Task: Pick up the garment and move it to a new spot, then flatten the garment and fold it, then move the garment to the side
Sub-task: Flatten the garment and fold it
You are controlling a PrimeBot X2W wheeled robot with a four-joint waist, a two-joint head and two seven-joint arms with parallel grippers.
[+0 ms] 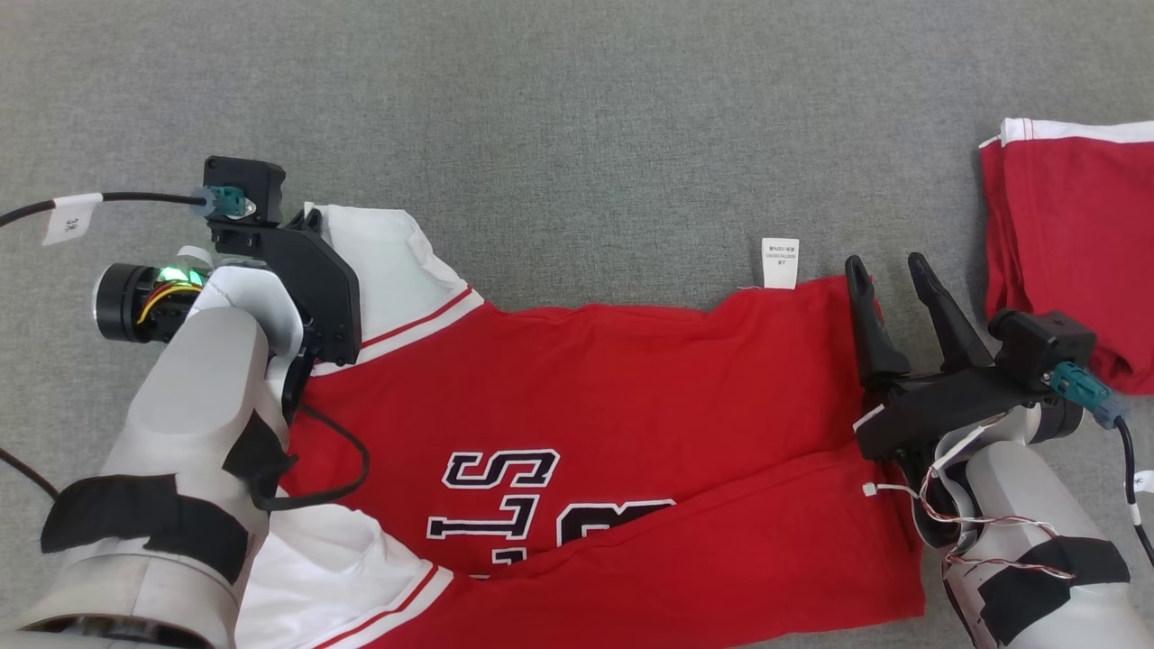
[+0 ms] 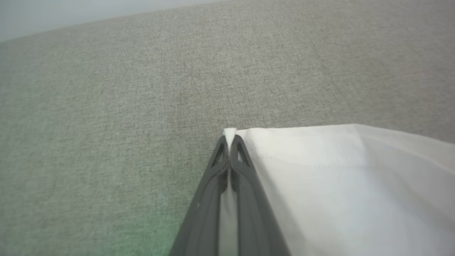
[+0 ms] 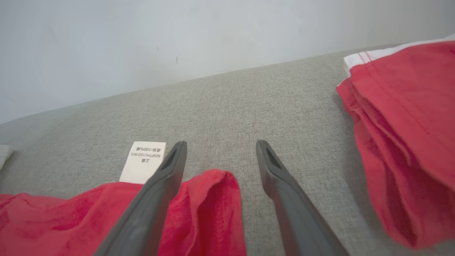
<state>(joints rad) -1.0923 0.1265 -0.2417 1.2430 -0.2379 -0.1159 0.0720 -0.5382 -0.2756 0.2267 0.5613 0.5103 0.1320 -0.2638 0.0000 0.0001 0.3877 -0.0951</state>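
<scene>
Jersey [image 1: 631, 406] lay spread across the grey table [image 1: 577, 135], sleeves left, hem right. Left hand [image 2: 230, 142] was clenched on the far white sleeve [image 2: 337, 177]. Right hand [image 3: 221, 143] was released, fingers astride the far hem corner [image 3: 209, 192], near another red garment [image 1: 1073, 243].

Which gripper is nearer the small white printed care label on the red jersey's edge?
Right. The right gripper stands open just beside the care label, over the jersey's corner. The left gripper is at the far end, shut on the white sleeve.
</scene>
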